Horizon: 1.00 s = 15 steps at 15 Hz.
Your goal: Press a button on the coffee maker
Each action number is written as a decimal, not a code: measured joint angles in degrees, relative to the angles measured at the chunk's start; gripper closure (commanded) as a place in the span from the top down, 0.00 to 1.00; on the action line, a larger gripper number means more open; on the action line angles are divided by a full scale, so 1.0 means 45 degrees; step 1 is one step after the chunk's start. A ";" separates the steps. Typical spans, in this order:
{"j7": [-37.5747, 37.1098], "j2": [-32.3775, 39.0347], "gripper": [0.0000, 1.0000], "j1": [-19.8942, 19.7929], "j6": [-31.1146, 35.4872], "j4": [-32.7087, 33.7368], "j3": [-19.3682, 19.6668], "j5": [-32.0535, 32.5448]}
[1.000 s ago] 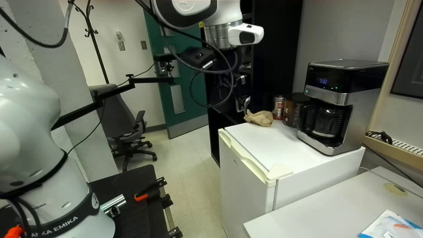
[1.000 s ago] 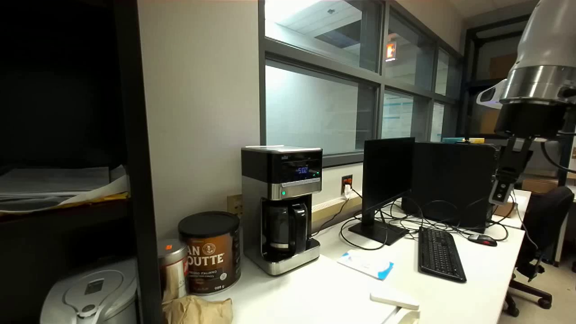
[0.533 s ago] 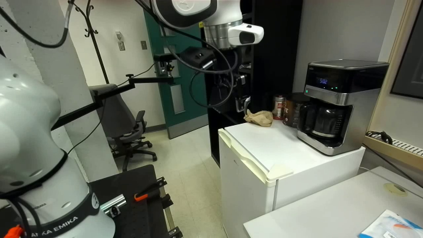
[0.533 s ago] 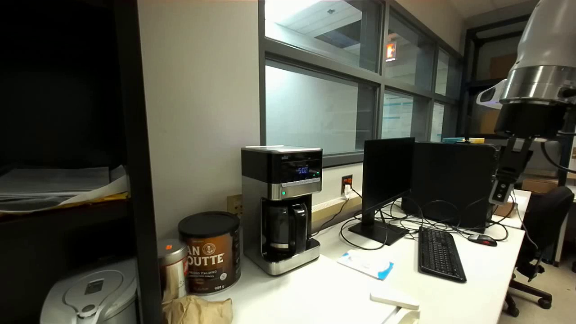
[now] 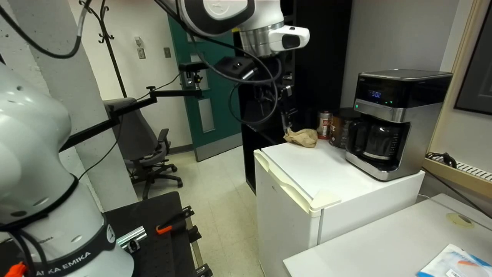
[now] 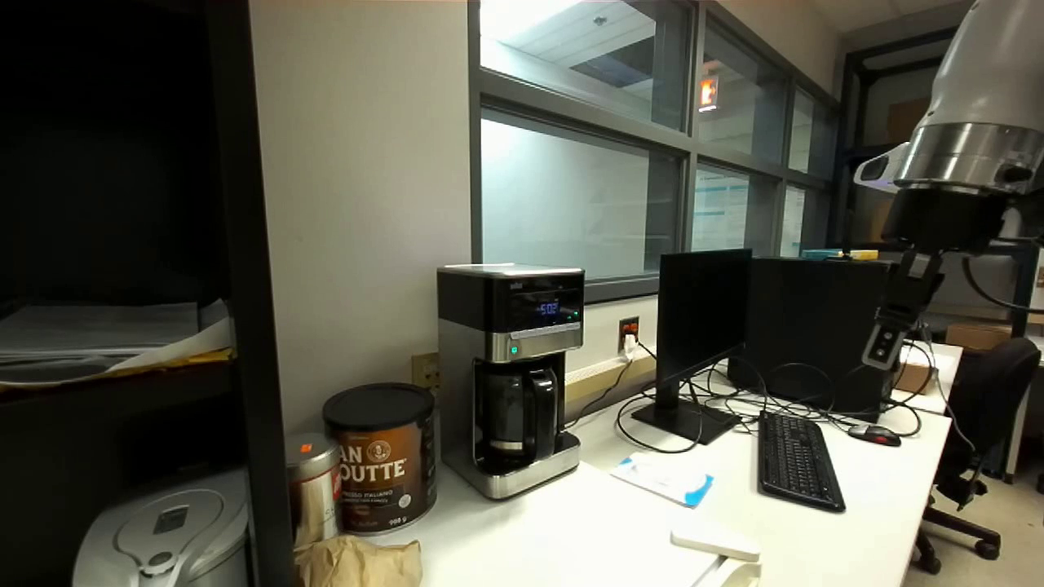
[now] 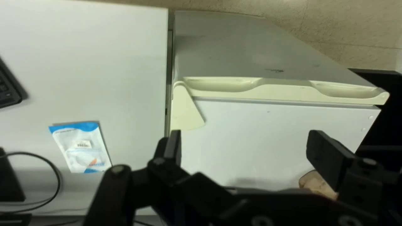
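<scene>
Well apart from the coffee maker point(image 6: 499, 352) (display point(image 6: 547, 309) reading 5:02), the gripper point(image 7: 243, 146) hangs — fingers point(image 7: 328, 157) spread wide.

Black and silver mark the coffee maker point(image 6: 522, 359) I watch from afar, its clock digits point(image 6: 548, 309) violet-blue and its small lights point(image 6: 514, 350) green; the can point(image 6: 383, 465) is brown with white lettering and a black lid point(image 6: 379, 403), the tin point(image 5: 324, 127) silver and red, the paper bag point(image 6: 359, 562) tan. My arm point(image 5: 34, 127) is chiefly white, its black base band point(image 5: 100, 242) lettered in white, and my gripper point(image 7: 245, 142) reads mostly black against the white mini fridge point(image 7: 282, 131) and its cream handle strip point(image 7: 282, 92). I also see a white packet point(image 7: 83, 150) with blue ends and an orange fleck, a black keyboard point(image 6: 803, 465) and a green door point(image 5: 223, 132).
</scene>
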<state>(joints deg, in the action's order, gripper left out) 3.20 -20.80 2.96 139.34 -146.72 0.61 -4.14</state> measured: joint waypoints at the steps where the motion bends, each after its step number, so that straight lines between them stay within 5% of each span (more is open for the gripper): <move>1: -0.0099 0.0213 1.00 -0.0102 0.0509 0.0049 -0.0112 0.0431; 7: -0.1004 0.2114 1.00 -0.1062 0.2447 0.1238 -0.0848 0.4402; 9: -0.1388 0.2839 0.74 -0.1342 0.2577 0.2019 -0.0938 0.6009; 15: -0.1795 0.5220 0.28 -0.1358 0.2587 0.4795 -0.0873 0.9385</move>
<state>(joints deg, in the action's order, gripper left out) -4.88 2.69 -3.15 150.97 -125.14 -3.32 38.10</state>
